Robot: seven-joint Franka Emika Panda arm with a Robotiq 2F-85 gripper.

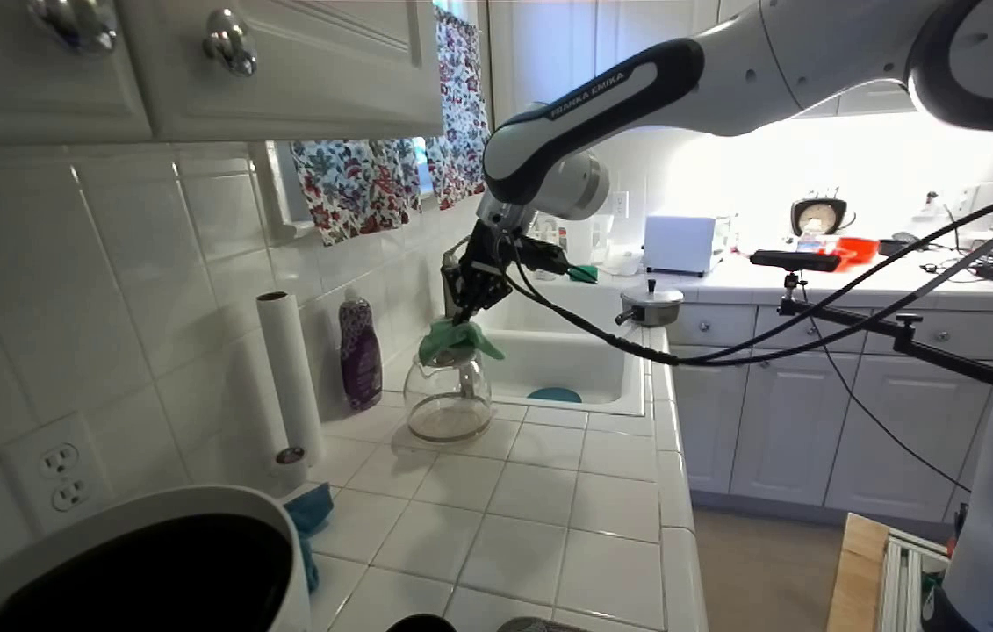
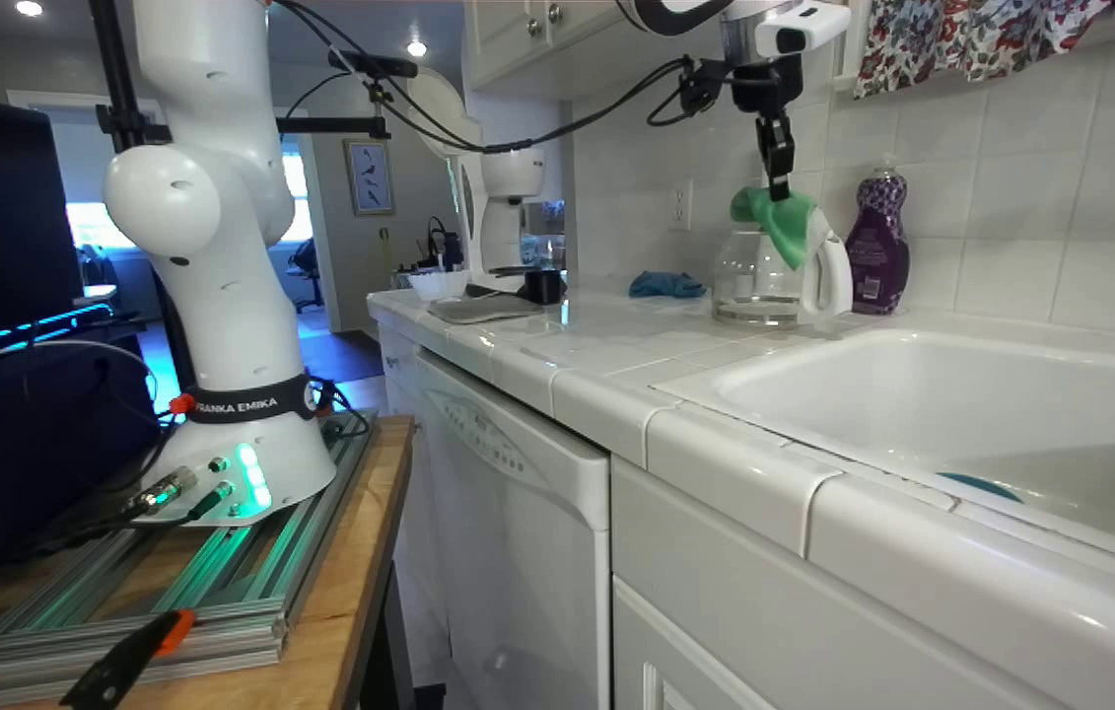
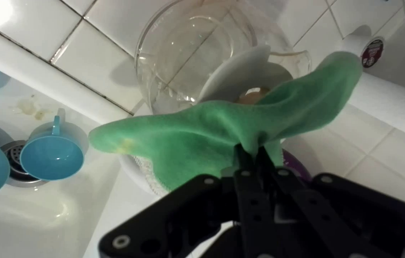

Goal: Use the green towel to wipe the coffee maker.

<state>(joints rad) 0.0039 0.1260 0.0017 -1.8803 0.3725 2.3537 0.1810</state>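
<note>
The green towel [image 3: 188, 138] should handle as a light, limp cloth: judging by its loose folds it will give under any push and can be squeezed hard without harm, though a hold at a single bunch leaves its ends free to flap. The gripper [image 3: 251, 152] pinches it at a gathered spot partway along, a flap spreading to either side, which seems a fair place; a thicker bunch would probably scrub better. The coffee maker [image 2: 754, 281] looks like thin glass, hollow and likely slippery, so the wiping calls for a gentle touch; to steady it, the white handle [image 2: 838, 281] would be the place. It stands upright on the worktop [image 1: 531, 491], towards the back edge along the tiled wall [image 1: 171, 333] and just beside the rim of the sink [image 1: 566, 408], well apart from the front edge. The towel lies draped over its top, part of it hanging beside the handle; how firmly it presses, I cannot tell. The cloth is bright green and creased, with rounded ends and a yellowish patch on one; the glass is clear and round-bellied, with a pale curved piece [image 3: 240, 73] at its mouth, perhaps a lid
</note>
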